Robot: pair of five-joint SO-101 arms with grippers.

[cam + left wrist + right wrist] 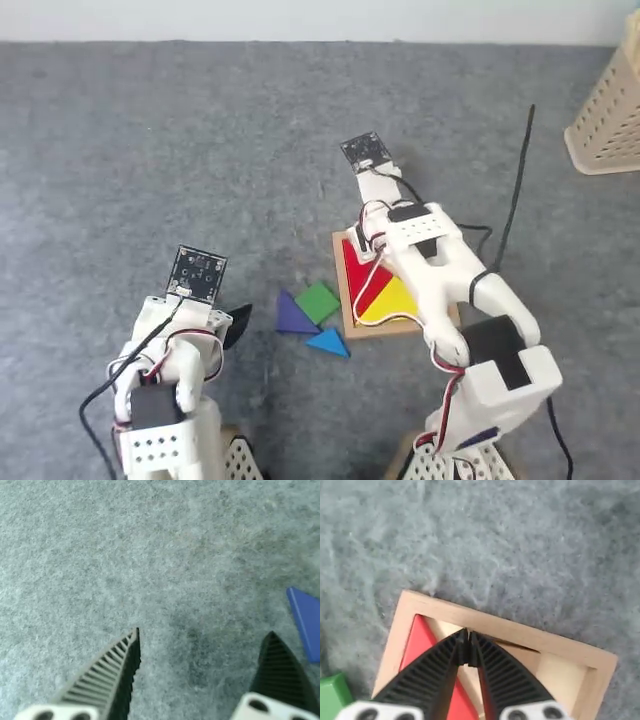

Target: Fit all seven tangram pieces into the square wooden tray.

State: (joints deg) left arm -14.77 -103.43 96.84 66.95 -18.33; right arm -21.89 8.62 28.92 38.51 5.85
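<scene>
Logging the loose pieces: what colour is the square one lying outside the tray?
The square piece is green, clearest in the high view.

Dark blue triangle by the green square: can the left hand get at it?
Probably yes: the left hand is open over bare carpet, the dark blue triangle close by, nothing between.

The left pincer (pixel 203 632) gapes wide over the grey felted tabletop (pixel 150 540); a blue tangram piece (pixel 306 622) lies just beside it.
</scene>
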